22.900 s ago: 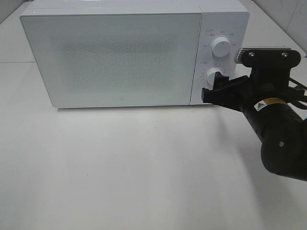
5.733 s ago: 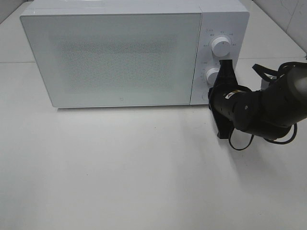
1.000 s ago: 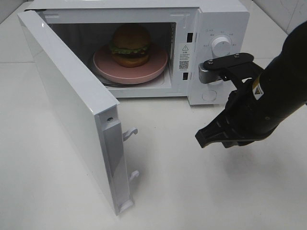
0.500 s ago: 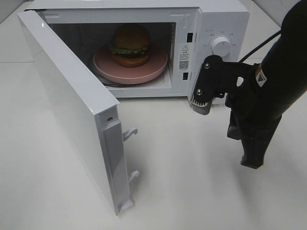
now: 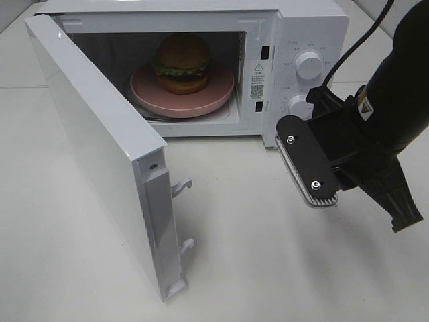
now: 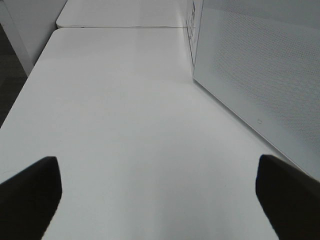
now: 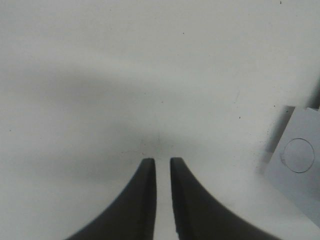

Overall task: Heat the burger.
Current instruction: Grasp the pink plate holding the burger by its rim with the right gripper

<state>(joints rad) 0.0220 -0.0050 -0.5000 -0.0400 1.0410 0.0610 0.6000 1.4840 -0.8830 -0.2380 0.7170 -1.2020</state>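
Note:
The burger (image 5: 182, 63), with a golden-brown bun, green lettuce and a dark patty, sits on a pink plate (image 5: 149, 94) inside the open white microwave (image 5: 310, 27). The microwave door (image 5: 100, 154) is swung out to the left. My right gripper (image 5: 405, 216) hangs over the table to the right of the microwave, pointing down and away from it. In the right wrist view my right gripper (image 7: 163, 165) has its fingers almost together with nothing between them. My left gripper (image 6: 160, 187) is wide open and empty over bare table, beside the door's outer face (image 6: 260, 75). It is out of the high view.
Two white knobs (image 5: 308, 65) sit on the microwave's control panel. My right arm's wrist camera plate (image 5: 307, 163) hangs just in front of the panel's lower corner. A grey panel with a round mark (image 7: 297, 160) shows at the edge of the right wrist view.
My right arm has swung round: its gripper went from pointing low left, through straight down, to low right, away from the microwave. The door, plate and burger have not moved.

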